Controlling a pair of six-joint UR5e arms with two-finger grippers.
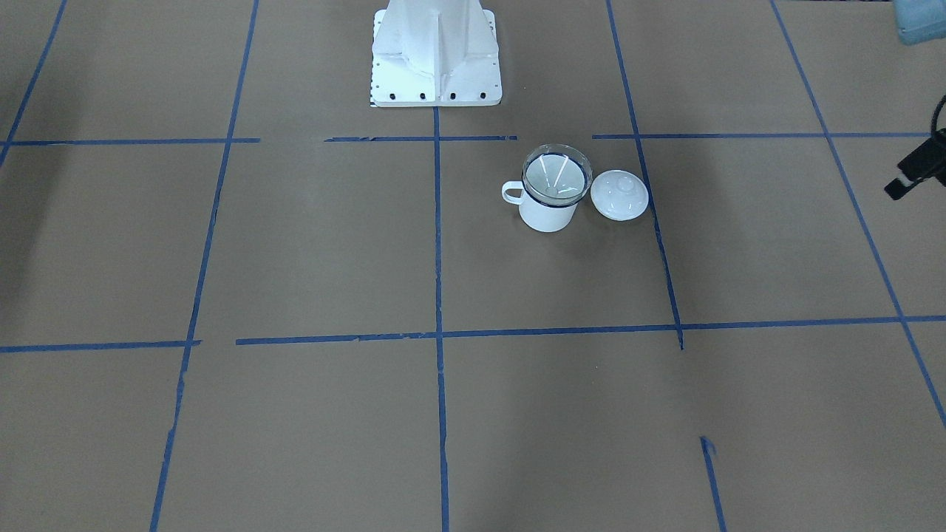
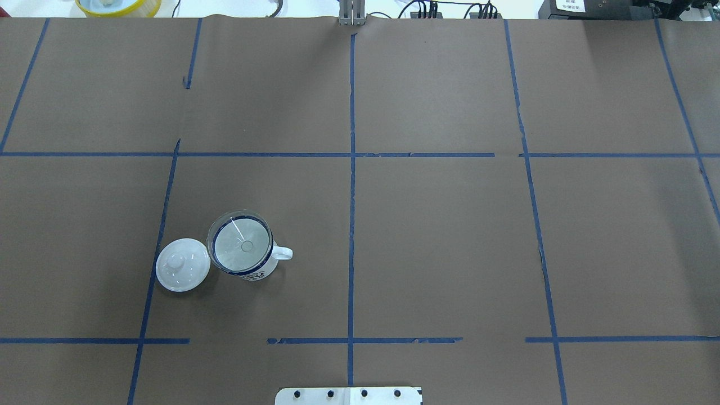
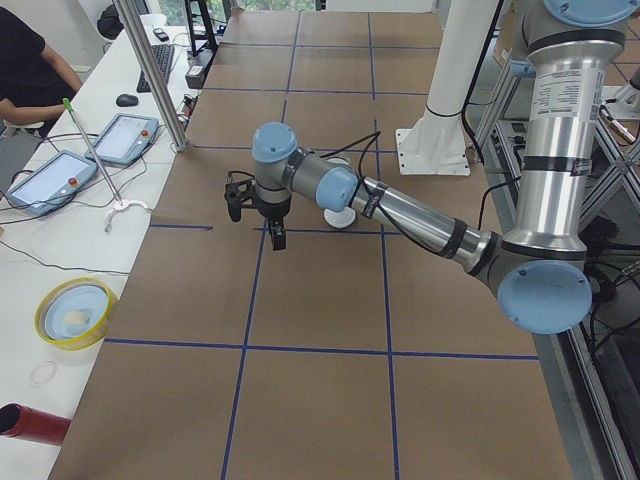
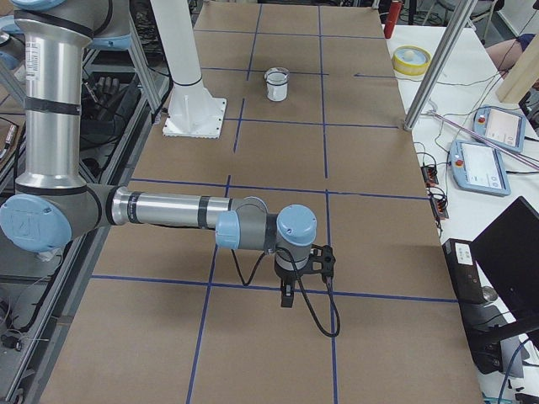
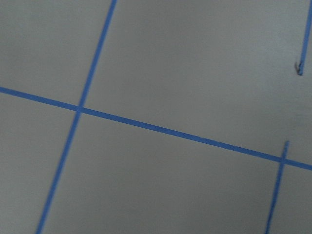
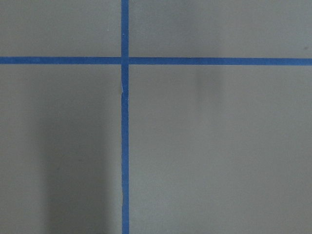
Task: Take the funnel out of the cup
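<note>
Funnel (image 2: 241, 246) seated in cup (image 2: 263, 271) (blue marking (image 2: 256, 275) on wall, unreadable).

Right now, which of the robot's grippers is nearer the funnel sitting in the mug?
Left. The left gripper hangs toward the left end of the table, in the same half as the funnel. The right gripper hovers far off toward the right end.

table (image 1: 295, 244) brown, blue tape lines (image 1: 437, 244) | cup (image 1: 547, 218) upright | lid (image 1: 619, 195) just beside cup
</note>
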